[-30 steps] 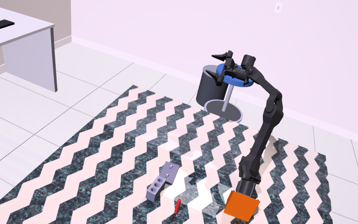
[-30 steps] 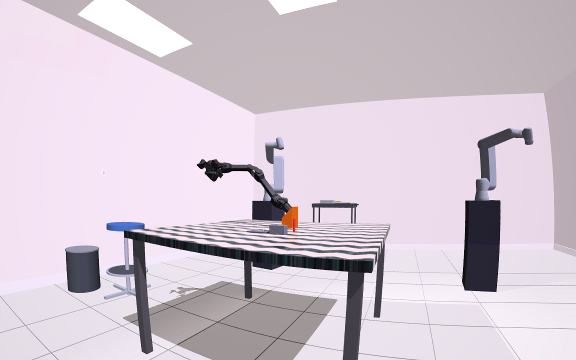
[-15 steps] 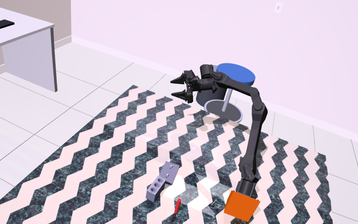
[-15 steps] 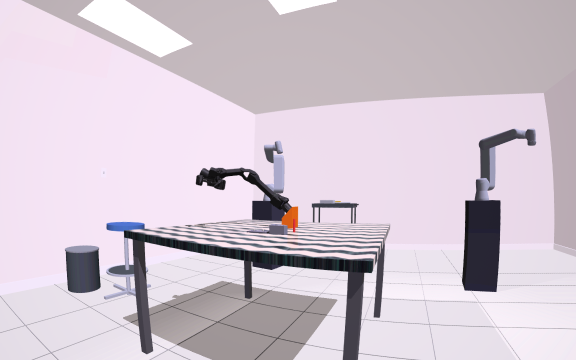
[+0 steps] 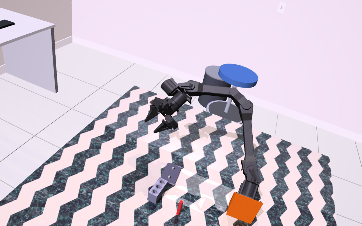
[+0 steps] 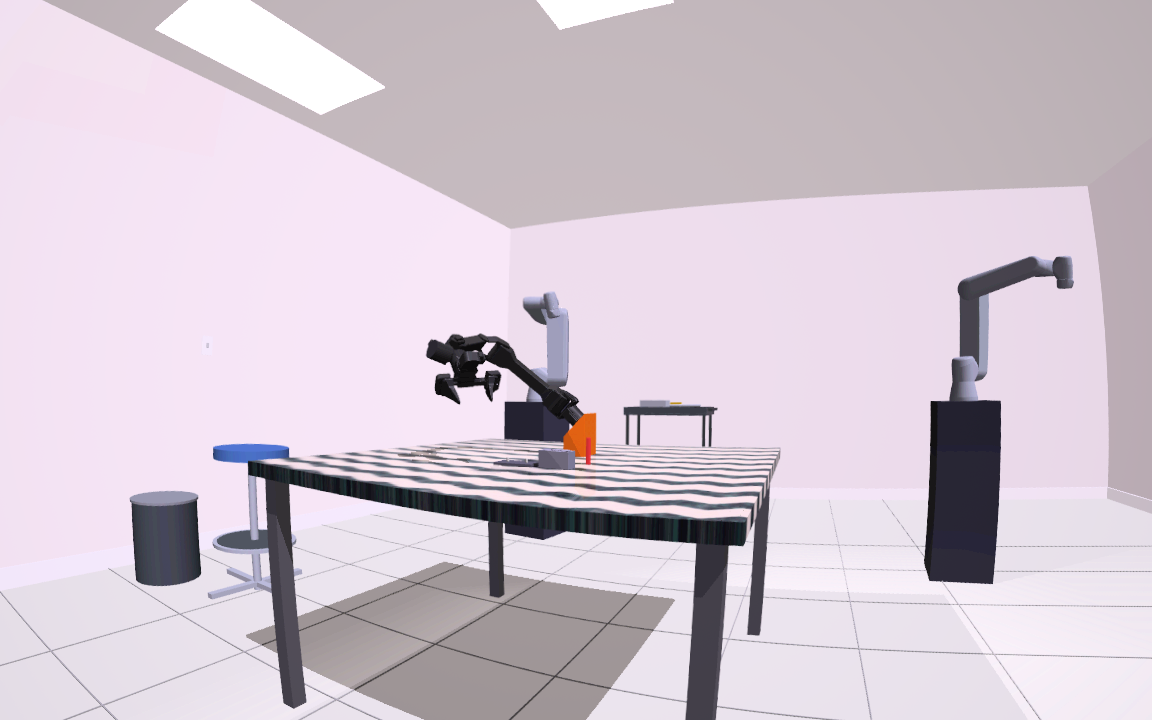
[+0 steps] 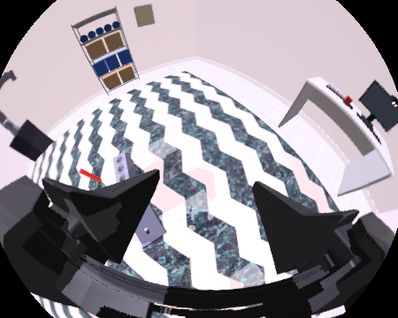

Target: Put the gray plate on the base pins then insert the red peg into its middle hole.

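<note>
The light gray plate (image 5: 156,190) (image 7: 123,166), a thick block with three holes, lies on the zigzag table top (image 5: 92,146) (image 6: 508,503), one end against the darker flat base (image 5: 172,172) (image 7: 149,231) with its two small pins. In the exterior view the two show only as a small gray lump (image 6: 556,459). The red peg (image 5: 179,207) (image 6: 588,450) (image 7: 89,175) stands upright just right of the plate. My gripper (image 5: 151,126) (image 6: 468,390) (image 7: 208,180) is open and empty. It hangs high over the table, well behind the parts, pointing down.
The arm's orange mount (image 5: 244,207) (image 6: 582,431) sits near the table's front right, close to the peg. Off the table stand a blue stool (image 5: 238,75) (image 6: 250,452), a gray bin (image 5: 211,81) (image 6: 165,537), a white desk (image 5: 22,36) and two other robot arms (image 6: 549,344) (image 6: 974,358).
</note>
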You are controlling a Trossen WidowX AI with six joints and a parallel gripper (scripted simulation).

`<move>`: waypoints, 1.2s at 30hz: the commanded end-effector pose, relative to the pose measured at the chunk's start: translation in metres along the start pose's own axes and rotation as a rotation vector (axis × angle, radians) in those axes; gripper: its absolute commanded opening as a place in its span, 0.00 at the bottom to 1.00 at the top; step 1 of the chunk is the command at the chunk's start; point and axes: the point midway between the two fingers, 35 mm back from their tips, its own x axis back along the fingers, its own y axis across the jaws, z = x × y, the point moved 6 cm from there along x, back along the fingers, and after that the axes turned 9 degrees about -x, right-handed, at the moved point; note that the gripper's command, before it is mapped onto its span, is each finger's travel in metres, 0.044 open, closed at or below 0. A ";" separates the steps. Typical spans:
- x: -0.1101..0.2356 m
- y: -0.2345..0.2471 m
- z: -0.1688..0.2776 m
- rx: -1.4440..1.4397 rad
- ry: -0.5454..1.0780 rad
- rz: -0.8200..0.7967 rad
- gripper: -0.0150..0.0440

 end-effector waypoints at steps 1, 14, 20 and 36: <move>-0.045 0.051 -0.009 0.066 0.196 -0.092 1.00; -0.121 0.220 0.001 0.598 0.872 -0.053 1.00; -0.123 0.224 0.000 0.603 0.876 -0.052 1.00; -0.157 0.215 0.036 0.603 0.877 -0.050 1.00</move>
